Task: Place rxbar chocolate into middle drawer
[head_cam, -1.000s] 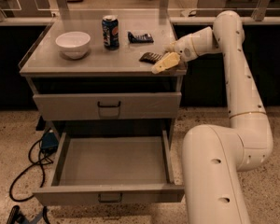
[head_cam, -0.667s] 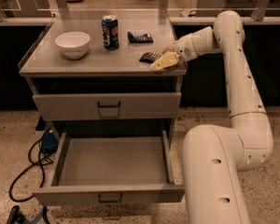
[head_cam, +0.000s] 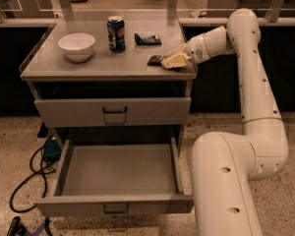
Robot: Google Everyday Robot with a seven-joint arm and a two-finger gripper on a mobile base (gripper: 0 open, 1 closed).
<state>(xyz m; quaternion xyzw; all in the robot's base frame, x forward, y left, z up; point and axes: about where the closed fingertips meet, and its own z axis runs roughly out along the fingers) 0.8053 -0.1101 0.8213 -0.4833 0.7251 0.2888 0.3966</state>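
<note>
Since the cream gripper point(head_cam: 168, 61) at the right edge of the grey worktop point(head_cam: 88, 65) has fingers clamped on the flat dark-brown rxbar chocolate point(head_cam: 155, 59), lift clear first, then lower into the open grey metal middle drawer point(head_cam: 118, 173).

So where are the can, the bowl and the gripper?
can point(head_cam: 116, 34), camera view, blue side.
bowl point(head_cam: 76, 53), camera view, outer wall.
gripper point(head_cam: 165, 62), camera view, tip, at the cabinet top's point(head_cam: 49, 67) right edge.

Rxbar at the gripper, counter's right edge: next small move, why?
Probably a short lift straight up, testing the hold: the gripper sits at the right end of the rxbar on the countertop, and the middle drawer stands open below.
</note>
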